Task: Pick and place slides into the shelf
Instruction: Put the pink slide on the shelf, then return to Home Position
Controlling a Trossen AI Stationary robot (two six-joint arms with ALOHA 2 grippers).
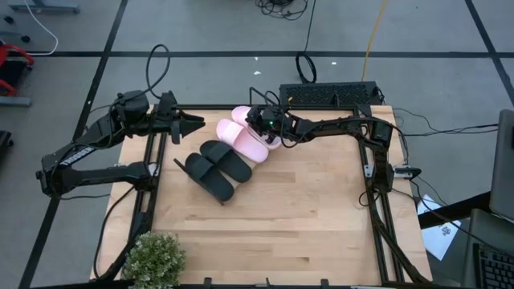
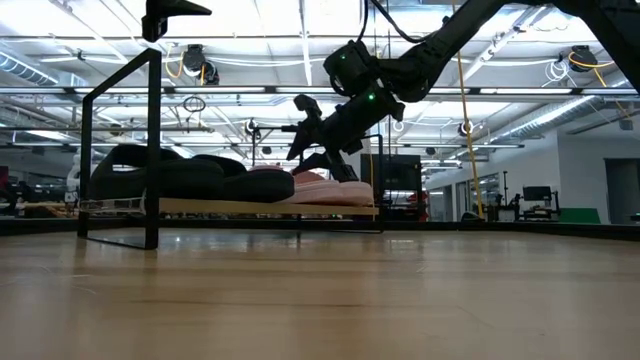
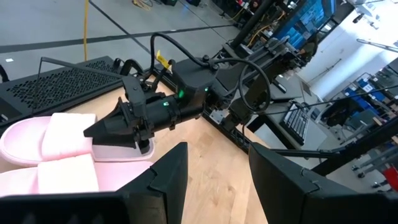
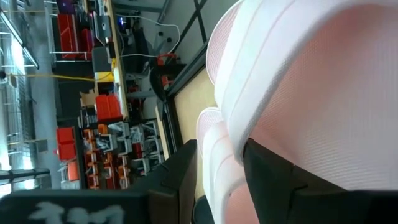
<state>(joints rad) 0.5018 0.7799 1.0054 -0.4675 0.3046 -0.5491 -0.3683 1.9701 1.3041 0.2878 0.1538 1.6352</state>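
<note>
Pink and black shoes sit together at the back of the wooden counter [image 1: 305,217]. I count four slides: two pink slides [image 1: 245,138] and two black slides [image 1: 215,167]. They lie side by side in a row, each pair close together, with the pink pair nearer the back edge. From the low view, all four rest on the shelf [image 2: 250,208], a light board in a thin black wire frame, with the black pair at one end and the pink pair at the other.

One green plant [image 1: 152,258] stands at the front corner of the counter, well apart from the shoes.

The right claw [image 1: 261,122] is right over the pink slides, at their back end. In the right wrist view, one pink slide fills most of the picture, and its edge runs down between the two dark fingers [image 4: 180,171]. The fingers are only a little way apart and sit on either side of that edge. It looks like the claw has hold of the slide, but the view is too close to be sure how tight the hold is. In the left wrist view, the right claw's tips touch the far pink slide [image 3: 43,134].

The left claw [image 1: 193,124] hangs above the counter near the back left side, just beside the black slides. Its fingers are spread apart, and it holds nothing.
</note>
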